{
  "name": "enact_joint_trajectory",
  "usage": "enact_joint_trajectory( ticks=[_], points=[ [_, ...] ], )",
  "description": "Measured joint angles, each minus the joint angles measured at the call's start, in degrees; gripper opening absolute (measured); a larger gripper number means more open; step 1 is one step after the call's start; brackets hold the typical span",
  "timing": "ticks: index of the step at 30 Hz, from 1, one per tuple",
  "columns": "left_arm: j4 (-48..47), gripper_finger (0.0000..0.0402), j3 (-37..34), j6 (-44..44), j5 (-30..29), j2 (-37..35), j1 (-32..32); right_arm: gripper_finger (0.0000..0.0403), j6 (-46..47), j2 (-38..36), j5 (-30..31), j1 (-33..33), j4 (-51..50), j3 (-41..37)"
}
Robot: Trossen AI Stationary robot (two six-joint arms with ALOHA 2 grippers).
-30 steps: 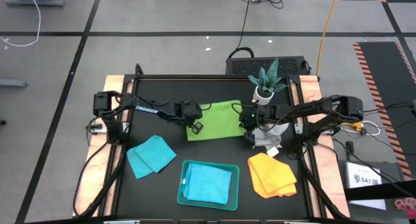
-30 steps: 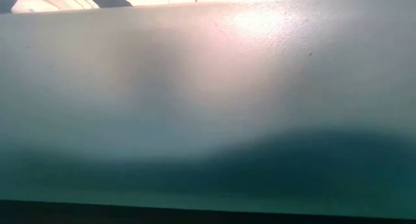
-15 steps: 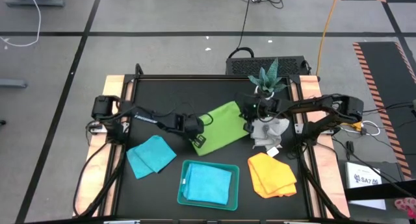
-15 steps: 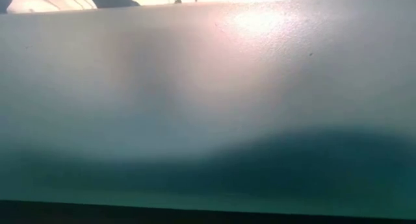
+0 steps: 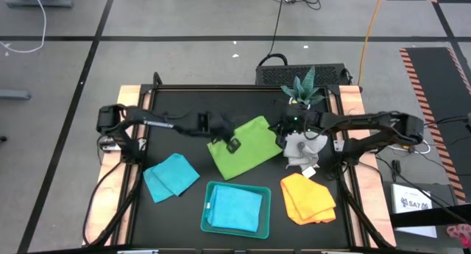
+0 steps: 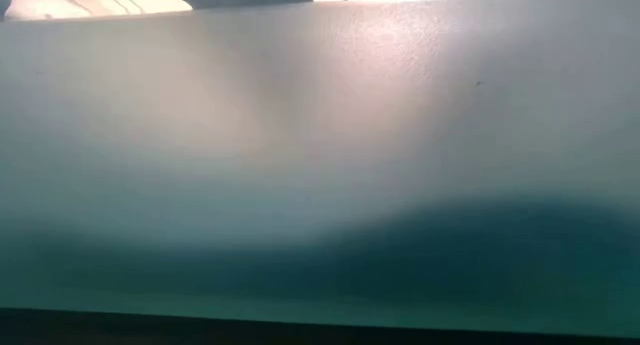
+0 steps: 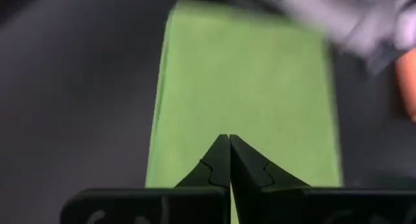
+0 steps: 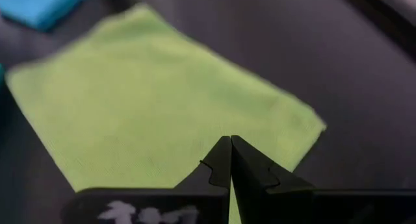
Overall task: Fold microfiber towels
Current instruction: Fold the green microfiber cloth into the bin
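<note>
while both grippers are shut and empty above the lime green towel [image 5: 243,145], it lies flat on the black table [image 5: 184,107]. the left gripper [image 5: 224,140] has its fingers [image 7: 218,162] pressed together on nothing; the right gripper [image 5: 283,132] is shut the same way, just beside the pale grey-white towel [image 5: 303,149]. ahead of the right fingertips [image 8: 221,162] the cloth spreads flat toward a turquoise towel [image 5: 171,176]; a second turquoise towel [image 5: 234,208] lies in the teal tray [image 5: 207,226], and the yellow-orange towel [image 5: 307,197] sits near it. judged from this, the fold goes best if both grippers first pinch the cloth, then stay level, travel together and lay edge onto edge, keeping the cloth taut and clear of the grey towel and the potted plant [image 5: 302,92].
</note>
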Motion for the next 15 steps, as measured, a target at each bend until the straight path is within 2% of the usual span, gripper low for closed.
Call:
enact_joint_trajectory(
  ticks=[6,10,15],
  points=[
    [3.97,0.0001,0.19,9.51,15.47,4.47,7.47,0.0,5.61,-7.96,-1.23,0.0,1.33,0.0],
    [4.69,0.0001,0.23,12.15,17.74,7.57,10.4,0.0,7.82,-12.06,1.57,0.0,1.11,0.0],
    [10.16,0.0001,0.3,14.06,22.01,9.85,10.47,0.0,8.04,-14.14,6.06,-0.04,0.45,0.0]
  ],
)
